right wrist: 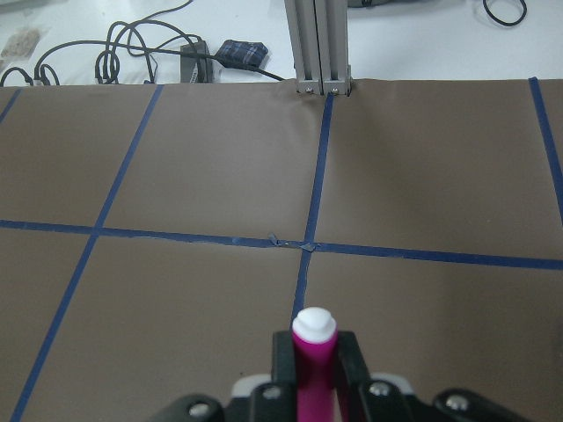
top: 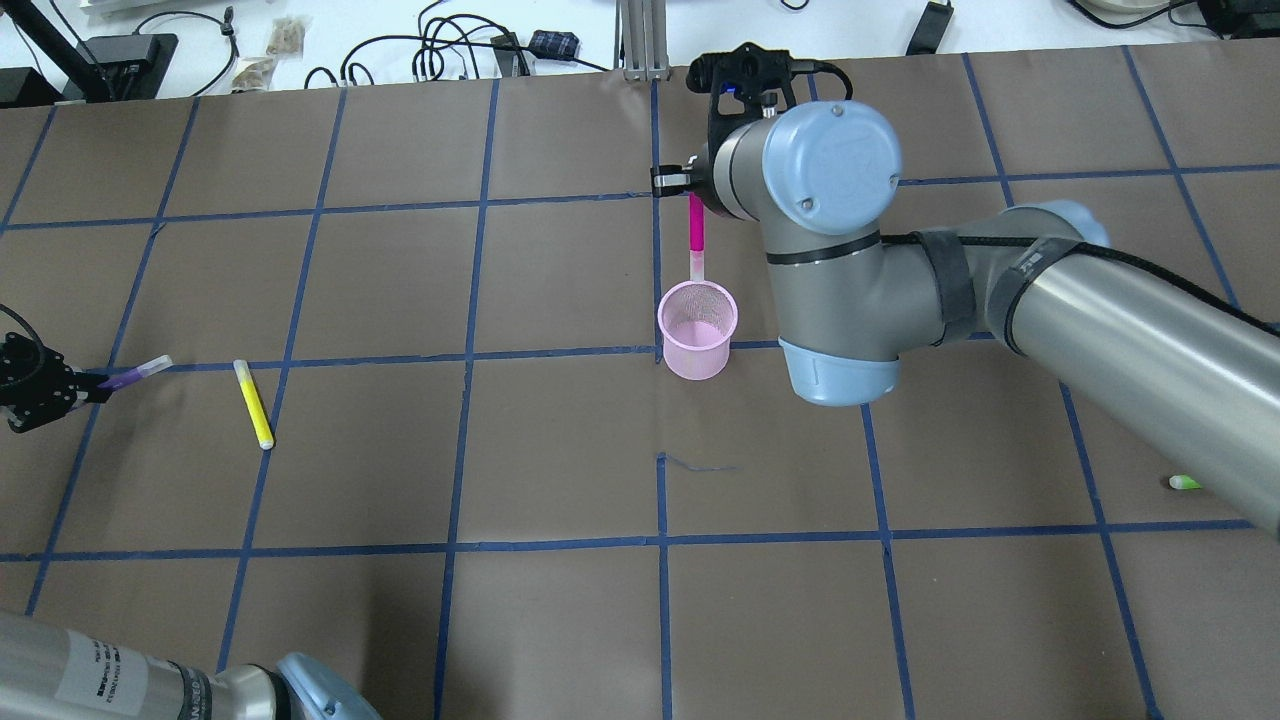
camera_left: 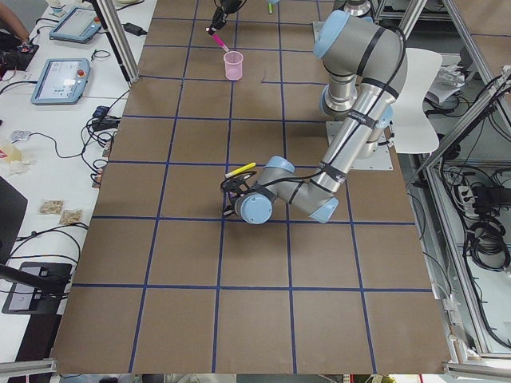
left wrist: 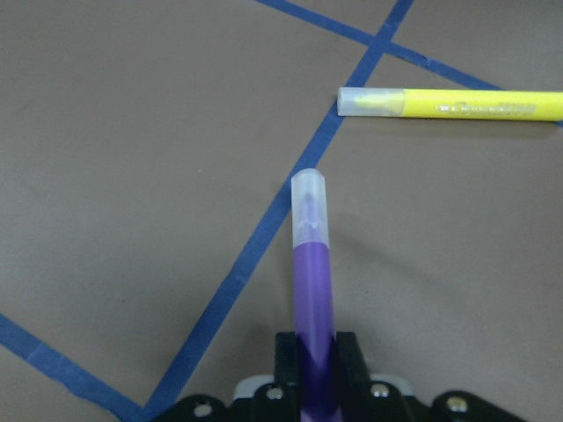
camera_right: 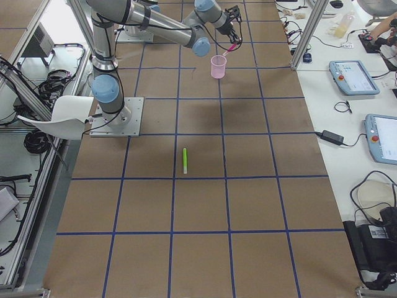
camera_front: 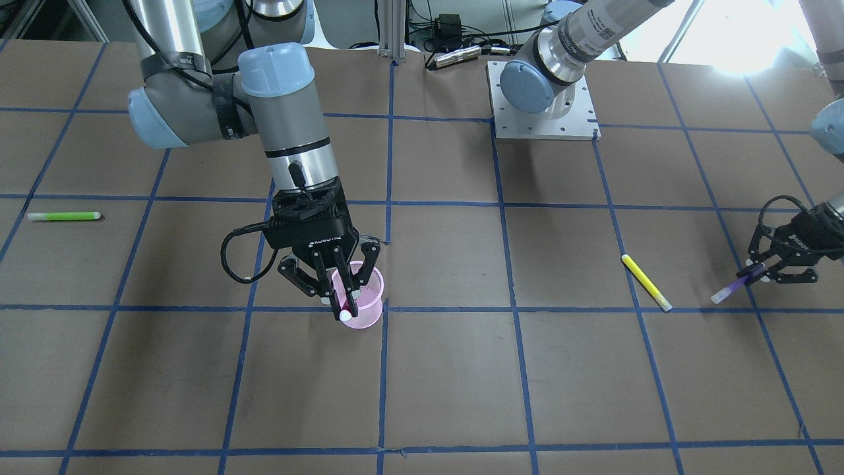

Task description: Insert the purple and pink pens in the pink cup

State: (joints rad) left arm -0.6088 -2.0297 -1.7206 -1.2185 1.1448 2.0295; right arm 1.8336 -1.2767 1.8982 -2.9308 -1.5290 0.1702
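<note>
1. A yellow highlighter [camera_front: 646, 282] lies flat on the robot's left side of the brown table [camera_front: 448, 382], one end at a blue tape line.
2. A green highlighter [camera_front: 64, 216] lies flat far out on the right side.
3. Black cables [top: 440, 60] trail beyond the table's far edge.

The brand name ROBOTIQ stands in white letters, upside down in the front-facing view, on the black body of the right gripper [camera_front: 341, 304], at about 9 o'clock from the middle of the bench [camera_front: 461, 369]. The same lettering shows only in part on the left gripper [camera_front: 759, 274], at 3 o'clock. A white sticker [camera_front: 601, 25] on the left arm [camera_front: 560, 56], at 1 o'clock, carries print too small to read. The yellow pen [left wrist: 466, 104] bears a blurred, unreadable line along its barrel.
</note>
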